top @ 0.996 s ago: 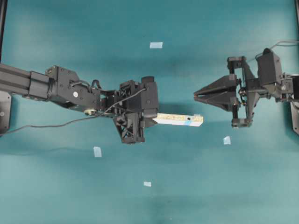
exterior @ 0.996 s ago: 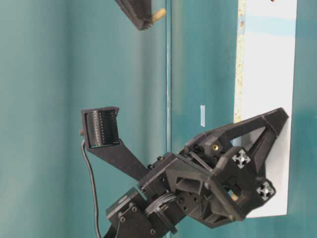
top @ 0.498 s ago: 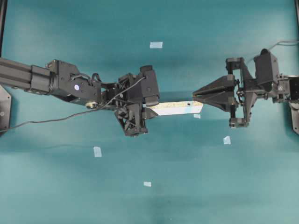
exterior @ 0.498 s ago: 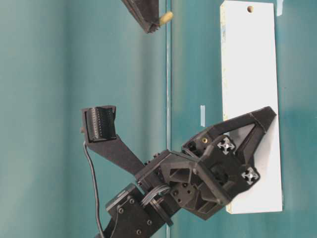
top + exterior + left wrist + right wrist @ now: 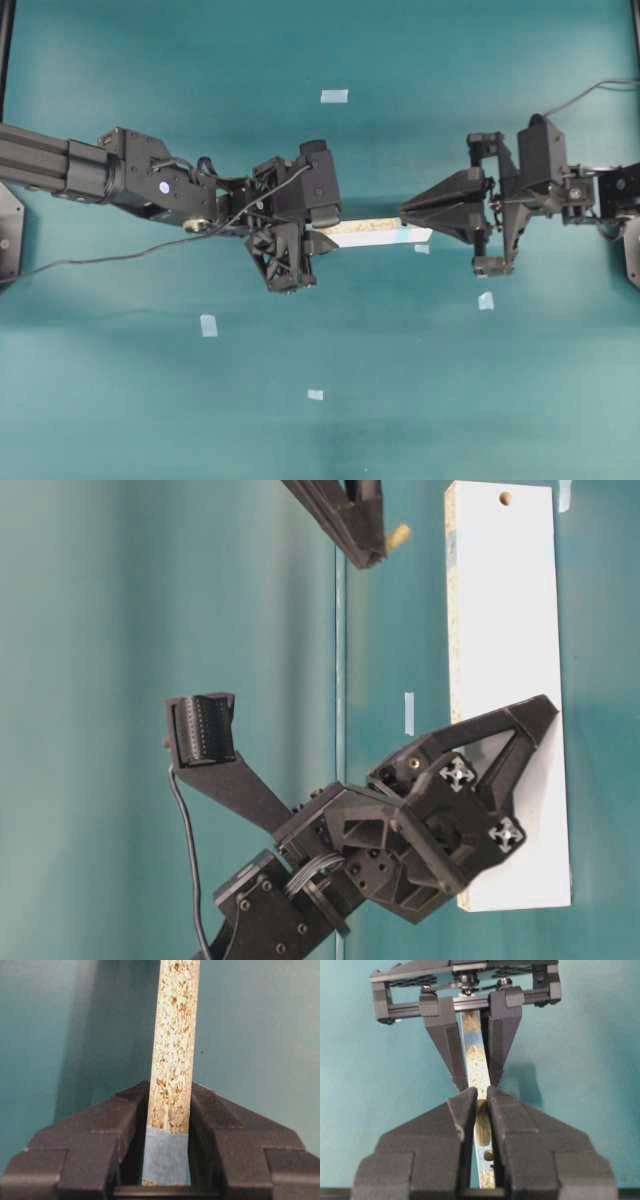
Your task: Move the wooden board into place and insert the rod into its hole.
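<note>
A robotics lab test bench: a bare teal tabletop (image 5: 420, 400) dotted with small light-blue tape squares (image 5: 208, 324) as position marks, flanking two black arms whose jaws meet at mid-table, cable (image 5: 100, 262) trailing loose.

Two matte black arms, wedge-shaped left pincer (image 5: 322, 238) and right pincer (image 5: 405, 212), thin black cables, silver screws

Pale speckled wooden board (image 5: 372, 232) on edge; cream rod (image 5: 398, 535) above hole (image 5: 505, 498).
</note>
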`<state>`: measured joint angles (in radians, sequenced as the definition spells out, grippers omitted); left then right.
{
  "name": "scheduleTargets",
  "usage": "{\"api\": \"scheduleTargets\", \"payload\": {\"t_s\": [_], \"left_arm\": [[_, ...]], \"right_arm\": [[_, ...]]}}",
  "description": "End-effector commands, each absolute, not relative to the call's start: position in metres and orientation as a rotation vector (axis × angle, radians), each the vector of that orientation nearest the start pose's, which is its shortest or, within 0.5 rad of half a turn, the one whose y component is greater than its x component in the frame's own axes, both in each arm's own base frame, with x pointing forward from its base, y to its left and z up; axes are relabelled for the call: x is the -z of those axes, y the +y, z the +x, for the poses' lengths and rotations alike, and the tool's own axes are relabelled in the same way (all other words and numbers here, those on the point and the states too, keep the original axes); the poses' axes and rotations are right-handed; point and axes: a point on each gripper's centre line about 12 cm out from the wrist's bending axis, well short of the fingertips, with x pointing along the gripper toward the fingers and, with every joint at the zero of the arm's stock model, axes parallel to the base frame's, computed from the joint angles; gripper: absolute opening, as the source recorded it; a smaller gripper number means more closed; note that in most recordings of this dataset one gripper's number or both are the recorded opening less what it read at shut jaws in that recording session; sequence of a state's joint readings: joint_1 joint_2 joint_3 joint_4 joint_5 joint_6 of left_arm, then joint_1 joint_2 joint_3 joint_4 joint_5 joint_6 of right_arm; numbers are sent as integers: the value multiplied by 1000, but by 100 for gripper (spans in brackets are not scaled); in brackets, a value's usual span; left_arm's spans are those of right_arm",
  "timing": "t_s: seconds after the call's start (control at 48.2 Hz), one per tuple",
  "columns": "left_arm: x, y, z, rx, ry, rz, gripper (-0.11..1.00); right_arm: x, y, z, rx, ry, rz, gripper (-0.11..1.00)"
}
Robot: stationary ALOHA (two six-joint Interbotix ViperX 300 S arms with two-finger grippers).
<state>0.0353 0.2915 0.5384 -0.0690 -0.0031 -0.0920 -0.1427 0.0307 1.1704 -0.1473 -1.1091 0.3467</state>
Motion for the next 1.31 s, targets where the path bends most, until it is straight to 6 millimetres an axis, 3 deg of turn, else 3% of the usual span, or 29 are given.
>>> {"api": "scheduleTargets", "payload": {"t_s": [0.0,0.809,1.287], "left_arm": [[-99,15,431,-101,790,-176,24],[-99,15,430,-101,791,-176,24],[-98,15,430,-102,794,-177,24]], "right_arm": [[-139,-28,300,23,62,289,8],[-121,-29,307,31,115,297,8],[-116,-28,300,34,139,300,8]]}}
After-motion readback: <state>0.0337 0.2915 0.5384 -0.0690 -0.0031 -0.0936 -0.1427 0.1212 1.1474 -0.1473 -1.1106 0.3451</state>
